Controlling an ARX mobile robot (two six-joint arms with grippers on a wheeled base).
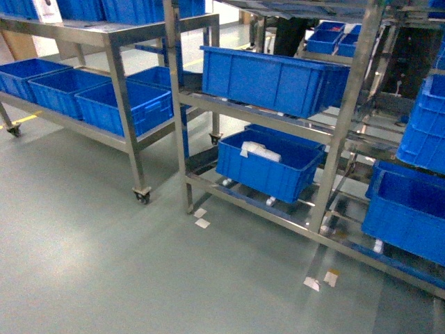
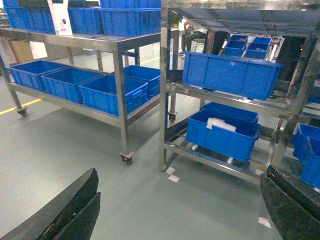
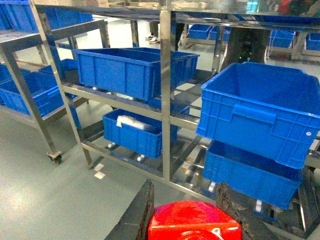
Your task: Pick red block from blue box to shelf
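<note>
Status: pick is done, place is pending. The small red plastic block (image 3: 192, 220) sits between the fingers of the right gripper (image 3: 187, 212) at the bottom edge of the R wrist view, so I read the fingers as closed on it. It is off the floor and well short of the silvery steel shelf (image 3: 167, 95), which fills the view ahead. The light turquoise box does not show in any view.

Block appearance: glossy bright red, smooth top face with a highlight near its lower edge. Only the upper part shows; I cannot confirm a stud.

L gripper (image 2: 180, 210): both dark fingers (image 2: 65, 210) sit wide apart at the bottom corners of the L wrist view, nothing between them.

Remaining, as I judge it: approach the rack, choose a free spot on a tier between the dark blue ribbed crates (image 3: 130, 70), set the block down, release.
</note>
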